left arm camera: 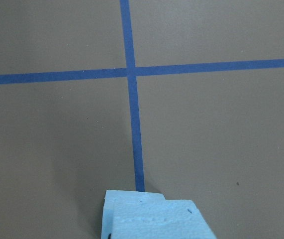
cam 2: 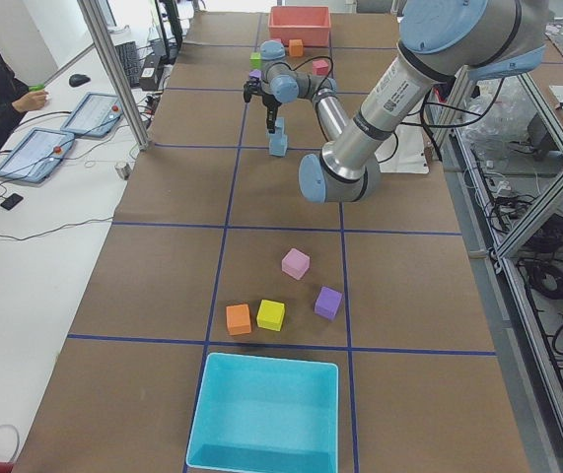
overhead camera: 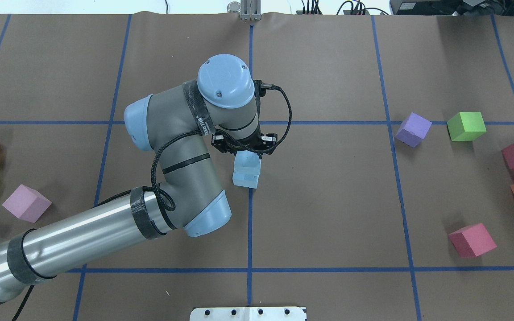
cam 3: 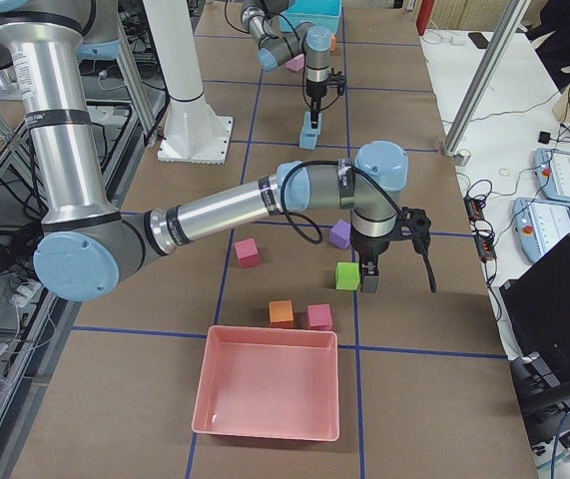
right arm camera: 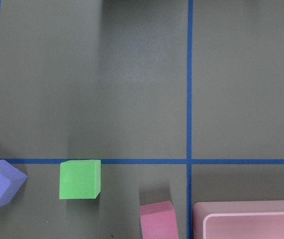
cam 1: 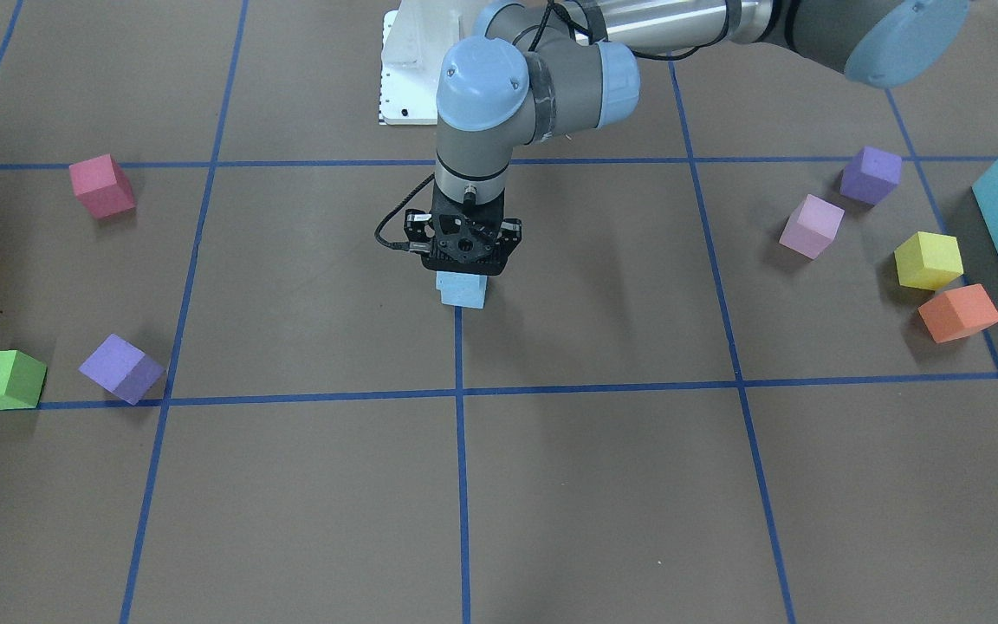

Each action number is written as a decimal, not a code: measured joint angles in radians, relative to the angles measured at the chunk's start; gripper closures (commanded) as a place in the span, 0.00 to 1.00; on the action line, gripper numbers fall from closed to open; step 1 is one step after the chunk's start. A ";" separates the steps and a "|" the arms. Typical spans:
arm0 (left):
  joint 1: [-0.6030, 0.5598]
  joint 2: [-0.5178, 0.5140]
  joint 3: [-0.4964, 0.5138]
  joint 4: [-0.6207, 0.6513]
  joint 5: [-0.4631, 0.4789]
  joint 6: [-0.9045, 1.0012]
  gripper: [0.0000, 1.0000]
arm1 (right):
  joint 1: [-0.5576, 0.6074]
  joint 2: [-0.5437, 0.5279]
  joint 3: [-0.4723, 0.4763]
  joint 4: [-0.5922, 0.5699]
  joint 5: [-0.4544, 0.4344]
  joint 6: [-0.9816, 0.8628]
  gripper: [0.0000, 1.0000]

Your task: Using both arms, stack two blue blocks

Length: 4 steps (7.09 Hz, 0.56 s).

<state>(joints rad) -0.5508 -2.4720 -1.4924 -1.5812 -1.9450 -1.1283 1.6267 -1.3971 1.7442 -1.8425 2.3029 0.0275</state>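
Looking down from overhead: finding the grey left arm (overhead camera: 185, 165) with light-blue joint caps coming in from the picture's left and bending over the middle of the brown-papered table (overhead camera: 328, 200) with its blue tape lines. Seeing the black two-finger left gripper (overhead camera: 244, 148) pointing straight down, directly over the upper pale sky-blue foam cube (overhead camera: 248, 162). Seeing that cube held just above the lower pale sky-blue foam cube (overhead camera: 244, 180), not quite lined up, on the middle tape line.

Facing the robot from across the table: getting the blue cubes right under the gripper's body, with the fingers hidden, pinching the upper cube.

Looking along the table from the left end: seeing the blue cubes far off, and a large teal box (cam 2: 266, 414) lying nearest the camera.

Looking from the right end: finding the black two-finger right gripper (cam 3: 369, 281) pointing down, near a green foam cube (cam 3: 346, 276) in this picture, with a pink tray (cam 3: 265, 384) closer to the camera. Not managing to tell its fingers' spread.

Peering through the left wrist camera: catching both blue cubes at the bottom edge, at the end of a tape line.

Peering through the right wrist camera: seeing the green cube between a purple foam cube (right arm camera: 0, 184) and a pink foam cube (right arm camera: 157, 219).
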 measured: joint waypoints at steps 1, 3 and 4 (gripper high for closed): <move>0.000 0.012 -0.007 0.001 0.001 0.003 0.44 | 0.020 -0.004 -0.015 -0.002 0.000 -0.025 0.00; 0.000 0.030 -0.018 0.001 0.001 0.006 0.44 | 0.038 -0.010 -0.024 -0.003 0.000 -0.039 0.00; 0.000 0.029 -0.019 0.001 0.001 0.007 0.44 | 0.043 -0.011 -0.025 -0.003 0.000 -0.041 0.00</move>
<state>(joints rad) -0.5507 -2.4431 -1.5118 -1.5800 -1.9436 -1.1217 1.6694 -1.4076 1.7187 -1.8454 2.3025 -0.0136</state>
